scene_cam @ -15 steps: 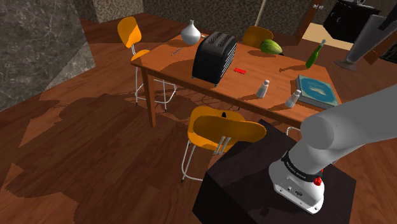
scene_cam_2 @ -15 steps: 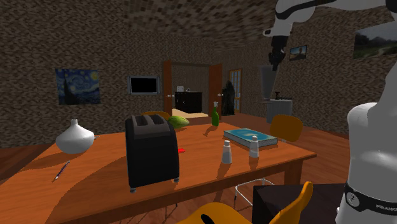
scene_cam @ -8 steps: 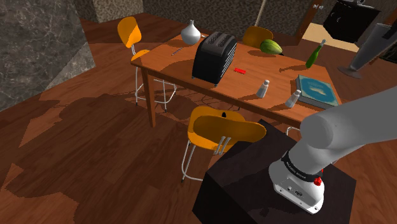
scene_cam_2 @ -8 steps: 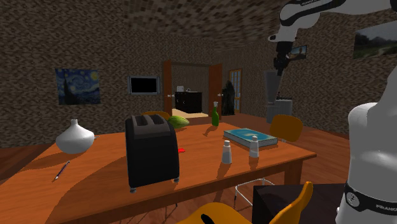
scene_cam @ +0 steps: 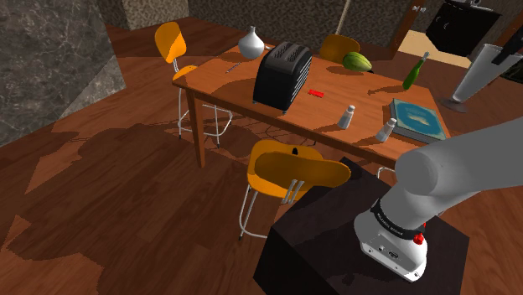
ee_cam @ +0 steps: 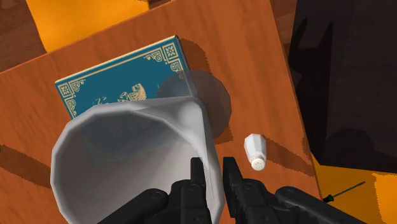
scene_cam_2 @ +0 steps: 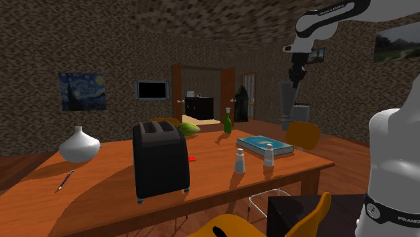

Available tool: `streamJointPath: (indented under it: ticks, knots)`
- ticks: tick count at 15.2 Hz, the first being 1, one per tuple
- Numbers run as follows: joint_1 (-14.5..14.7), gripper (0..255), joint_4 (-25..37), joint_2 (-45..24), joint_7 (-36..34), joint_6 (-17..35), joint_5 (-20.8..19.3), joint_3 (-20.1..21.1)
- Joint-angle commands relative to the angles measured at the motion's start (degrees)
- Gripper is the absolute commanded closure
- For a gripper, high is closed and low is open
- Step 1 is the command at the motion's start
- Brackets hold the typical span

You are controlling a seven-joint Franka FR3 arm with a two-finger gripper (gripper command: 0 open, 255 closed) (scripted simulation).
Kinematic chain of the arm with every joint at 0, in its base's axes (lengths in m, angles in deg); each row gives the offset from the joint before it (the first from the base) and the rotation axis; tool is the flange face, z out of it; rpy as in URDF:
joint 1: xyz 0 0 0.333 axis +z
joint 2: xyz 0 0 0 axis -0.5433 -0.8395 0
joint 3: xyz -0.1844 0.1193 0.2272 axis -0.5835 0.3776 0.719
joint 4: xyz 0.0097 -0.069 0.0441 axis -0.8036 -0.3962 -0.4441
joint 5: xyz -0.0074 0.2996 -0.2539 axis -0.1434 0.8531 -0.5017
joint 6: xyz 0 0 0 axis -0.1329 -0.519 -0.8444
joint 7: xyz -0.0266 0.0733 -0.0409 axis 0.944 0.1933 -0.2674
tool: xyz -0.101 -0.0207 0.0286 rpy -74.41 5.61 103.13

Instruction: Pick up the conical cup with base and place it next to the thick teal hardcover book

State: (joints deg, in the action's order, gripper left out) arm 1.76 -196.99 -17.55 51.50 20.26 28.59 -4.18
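I am watching the arm (scene_cam: 457, 172) rising from its stand (scene_cam: 335, 243) and reaching out over the far end of the tabletop (scene_cam: 235, 84). Its last links are bending over, so the claw (ee_cam: 213, 173) is pointing down at the wood. The claw is gripping the conical cup (ee_cam: 127, 149). One black finger (ee_cam: 196, 175) is sitting inside the rim and the other outside it, and they are pinching the grey wall between them.

The cup is hanging in the air under the claw, well above the tabletop. Its wide mouth is facing the claw and its round base is pointing away, toward the wood. From the wrist view I am looking straight into it, and I am seeing its pale grey inner wall narrowing toward the base.

Beneath the claw, beyond the cup, the teal book (ee_cam: 121, 76) is lying flat near the tabletop's edge. From the wrist view the cup's base is lining up over one corner of the book. A white shaker (ee_cam: 256, 153) is standing upright on the wood below the claw, just to the outer finger's side and a little apart from the book.

Farther from the claw, a second shaker (scene_cam: 345, 116), a green bottle (scene_cam: 415, 71), a black toaster (scene_cam: 282, 75) and a white vase (scene_cam: 251, 42) are standing on the same tabletop. I cannot tell what the bottle or the vase is holding.
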Motion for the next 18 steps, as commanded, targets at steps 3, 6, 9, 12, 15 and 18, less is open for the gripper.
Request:
streamJointPath:
  ticks: [3, 6, 9, 12, 15, 18]
  knots:
    - [-0.4, 255, -3.5, 0.7, -0.3, 3.0, -0.7, -0.4]
    - [-0.7, 255, -6.0, 1.0, -0.6, 5.2, -1.1, -0.8]
    - [-0.9, 255, -8.4, 1.3, -0.8, 7.4, -1.6, -1.2]
    - [-1.1, 255, -10.7, 1.4, -1.0, 9.7, -2.0, -1.7]
    - [-1.3, 255, -12.9, 1.4, -1.2, 11.9, -2.4, -2.3]
    - [-1.4, 255, -15.1, 1.2, -1.3, 14.2, -2.7, -3.0]
